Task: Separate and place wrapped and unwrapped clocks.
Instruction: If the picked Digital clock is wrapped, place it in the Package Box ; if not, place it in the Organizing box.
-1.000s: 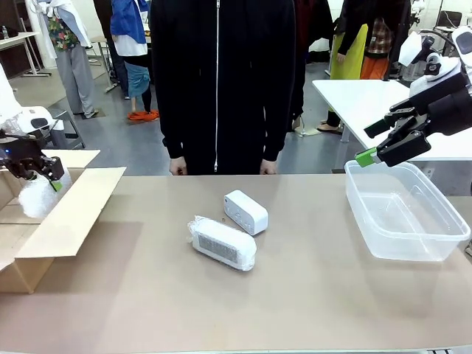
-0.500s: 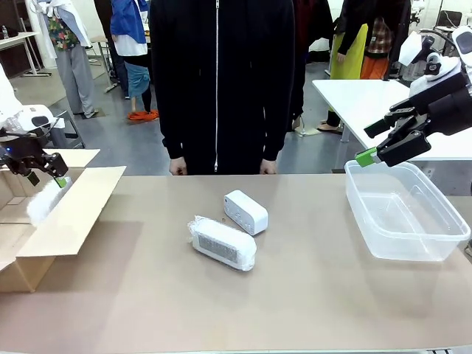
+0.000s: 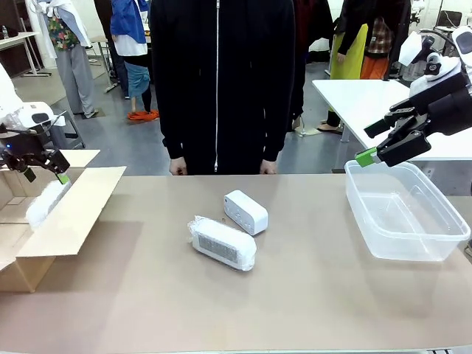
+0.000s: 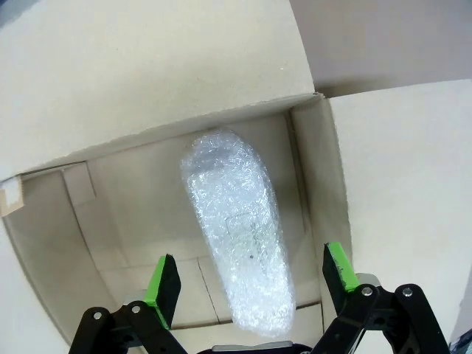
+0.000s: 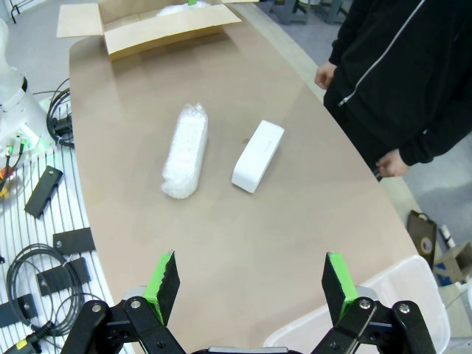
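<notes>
Left claw (image 4: 251, 274) is spread wide, nothing gripped — wrapped clock (image 4: 232, 228) seen loose in box (image 4: 147, 74) beyond its fingers. Right claw (image 5: 251, 282) likewise spread, empty.

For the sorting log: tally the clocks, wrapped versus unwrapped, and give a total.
Wrapped: 2, the boxed clock in the cardboard box and the wrapped clock on the table
Unwrapped: 1, the bare white clock
Total: 3
</notes>
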You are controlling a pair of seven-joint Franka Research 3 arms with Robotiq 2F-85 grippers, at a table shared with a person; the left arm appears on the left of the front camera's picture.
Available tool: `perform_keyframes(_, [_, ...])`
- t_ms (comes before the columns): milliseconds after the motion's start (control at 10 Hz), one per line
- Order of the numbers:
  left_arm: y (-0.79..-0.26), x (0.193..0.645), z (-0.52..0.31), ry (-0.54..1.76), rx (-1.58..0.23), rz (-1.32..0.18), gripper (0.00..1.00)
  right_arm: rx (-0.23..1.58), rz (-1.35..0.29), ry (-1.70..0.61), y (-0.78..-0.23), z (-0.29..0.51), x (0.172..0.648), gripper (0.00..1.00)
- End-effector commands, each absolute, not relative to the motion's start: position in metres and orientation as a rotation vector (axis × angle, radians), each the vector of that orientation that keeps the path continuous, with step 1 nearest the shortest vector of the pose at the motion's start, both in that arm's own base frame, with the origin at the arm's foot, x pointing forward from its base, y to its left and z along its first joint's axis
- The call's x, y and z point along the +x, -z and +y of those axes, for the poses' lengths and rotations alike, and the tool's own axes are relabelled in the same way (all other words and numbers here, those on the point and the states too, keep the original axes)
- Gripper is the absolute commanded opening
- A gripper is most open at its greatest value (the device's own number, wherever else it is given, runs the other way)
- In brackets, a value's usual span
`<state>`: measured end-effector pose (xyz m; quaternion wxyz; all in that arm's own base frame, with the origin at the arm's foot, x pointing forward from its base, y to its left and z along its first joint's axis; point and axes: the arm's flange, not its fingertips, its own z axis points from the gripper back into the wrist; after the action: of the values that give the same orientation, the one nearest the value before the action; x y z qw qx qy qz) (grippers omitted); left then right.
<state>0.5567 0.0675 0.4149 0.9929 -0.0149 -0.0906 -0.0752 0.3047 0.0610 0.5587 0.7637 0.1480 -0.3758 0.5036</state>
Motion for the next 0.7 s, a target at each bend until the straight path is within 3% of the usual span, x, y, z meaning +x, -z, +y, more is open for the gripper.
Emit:
perform_keyframes(0, [-0.452, 0.558, 0.07, 0.133, -0.046, -0.159, 1.0, 0.34, -0.818, -1.101, -0.558, 0.062, 0.305, 1.0])
perform_keyframes(300, [-0.537, 0.538, 0.068, 0.144, -0.046, -0.152, 1.0, 0.34, -0.818, -1.101, -0.558, 0.062, 0.305, 1.0])
perform_keyframes(600, [-0.586, 0.523, 0.07, 0.136, -0.039, -0.134, 1.0, 0.34, -0.818, -1.101, -0.558, 0.062, 0.305, 1.0])
